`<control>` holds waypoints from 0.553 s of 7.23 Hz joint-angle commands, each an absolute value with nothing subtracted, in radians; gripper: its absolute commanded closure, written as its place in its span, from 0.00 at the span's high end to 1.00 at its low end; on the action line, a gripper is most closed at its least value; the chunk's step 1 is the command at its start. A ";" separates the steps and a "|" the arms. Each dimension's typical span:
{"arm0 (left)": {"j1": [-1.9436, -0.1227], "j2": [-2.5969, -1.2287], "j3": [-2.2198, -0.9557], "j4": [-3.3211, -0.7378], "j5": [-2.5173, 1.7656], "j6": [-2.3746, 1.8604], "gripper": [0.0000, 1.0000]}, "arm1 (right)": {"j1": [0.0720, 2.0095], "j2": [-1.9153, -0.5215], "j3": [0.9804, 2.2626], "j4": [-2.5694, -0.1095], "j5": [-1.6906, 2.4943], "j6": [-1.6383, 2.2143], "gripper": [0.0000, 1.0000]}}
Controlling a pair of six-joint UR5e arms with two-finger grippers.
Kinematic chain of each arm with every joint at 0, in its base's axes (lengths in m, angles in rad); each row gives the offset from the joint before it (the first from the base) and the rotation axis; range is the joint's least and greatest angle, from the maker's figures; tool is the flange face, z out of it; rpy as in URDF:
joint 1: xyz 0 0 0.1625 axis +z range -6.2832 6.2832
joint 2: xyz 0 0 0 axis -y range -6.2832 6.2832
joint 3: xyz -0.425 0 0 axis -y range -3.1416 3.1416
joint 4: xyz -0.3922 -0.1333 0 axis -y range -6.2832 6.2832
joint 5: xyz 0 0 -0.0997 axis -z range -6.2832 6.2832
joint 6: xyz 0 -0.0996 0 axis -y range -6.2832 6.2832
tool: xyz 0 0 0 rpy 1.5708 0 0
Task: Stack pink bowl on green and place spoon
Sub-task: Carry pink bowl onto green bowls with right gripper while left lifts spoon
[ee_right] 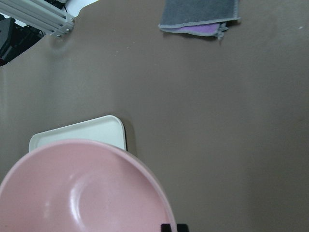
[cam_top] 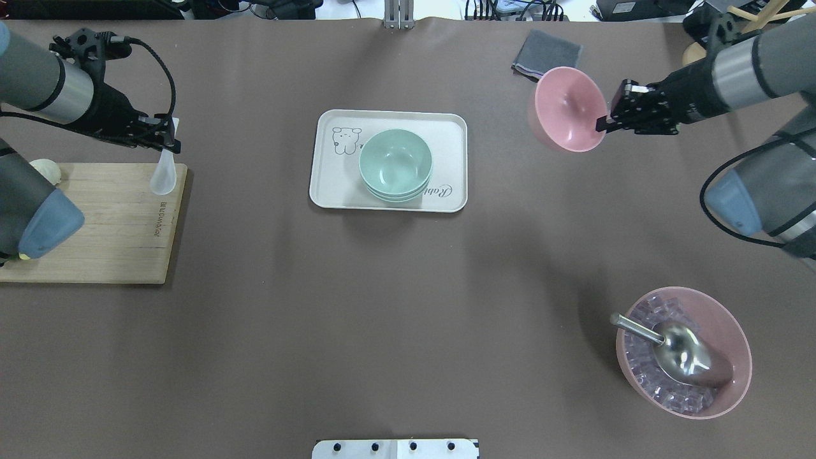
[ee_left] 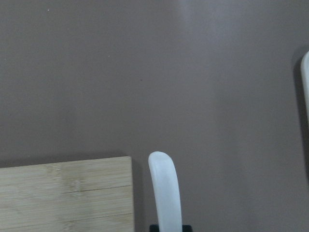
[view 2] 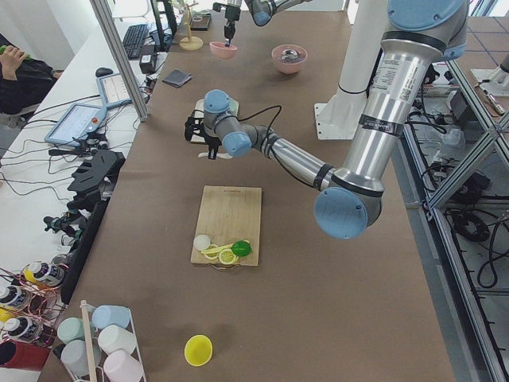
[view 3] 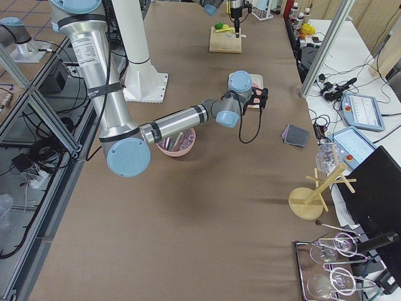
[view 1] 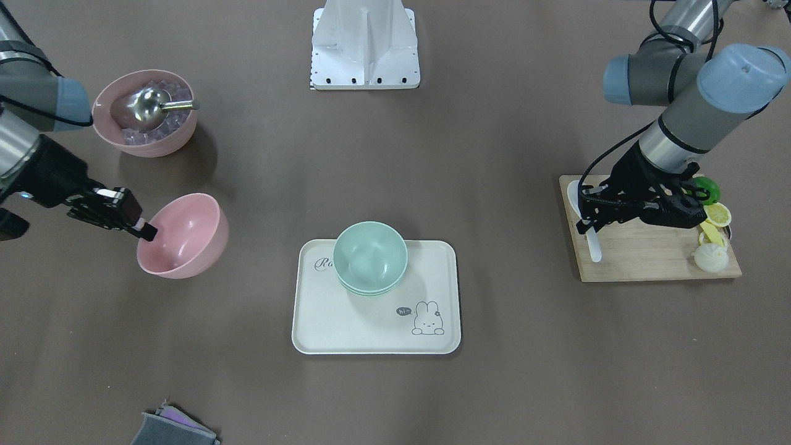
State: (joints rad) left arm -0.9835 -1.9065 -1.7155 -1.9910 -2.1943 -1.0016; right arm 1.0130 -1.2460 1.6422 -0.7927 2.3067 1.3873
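My right gripper (view 1: 146, 232) is shut on the rim of the small pink bowl (view 1: 182, 235). It holds the bowl tilted above the table, away from the tray's side. In the overhead view the pink bowl (cam_top: 569, 108) hangs from that right gripper (cam_top: 602, 122). In the right wrist view the pink bowl (ee_right: 82, 188) fills the lower left. The green bowl (view 1: 371, 254) sits upright on the cream tray (view 1: 371, 327), with a second green rim under it. My left gripper (cam_top: 167, 137) is shut on the white spoon (cam_top: 163, 178), over the cutting board's edge nearest the tray. Its handle (ee_left: 165, 188) sticks out past the fingers.
A larger ridged pink bowl (cam_top: 683, 360) with ice cubes and a steel scoop stands near the robot's right side. The wooden cutting board (view 1: 642, 253) carries lemon slices and a lime (view 1: 710, 188). A grey cloth (cam_top: 546, 54) lies beyond the pink bowl. The robot's base (view 1: 366, 43) is midway along the table's edge.
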 commanded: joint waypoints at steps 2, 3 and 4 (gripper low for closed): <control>-0.974 -2.015 -1.706 -1.996 -2.207 -1.185 0.00 | 0.849 -1.042 1.651 -1.045 2.156 1.446 0.00; -0.971 -2.020 -1.701 -1.996 -2.206 -1.192 0.00 | 0.809 -1.016 1.644 -1.055 2.126 1.448 0.00; -0.969 -2.025 -1.692 -1.996 -2.206 -1.192 0.00 | 0.770 -0.997 1.638 -1.057 2.078 1.451 0.00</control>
State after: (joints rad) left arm -0.9725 -2.0154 -1.7013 -1.9956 -2.2063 -1.1827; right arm 0.8207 -1.0300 1.6447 -1.0387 2.1312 1.4452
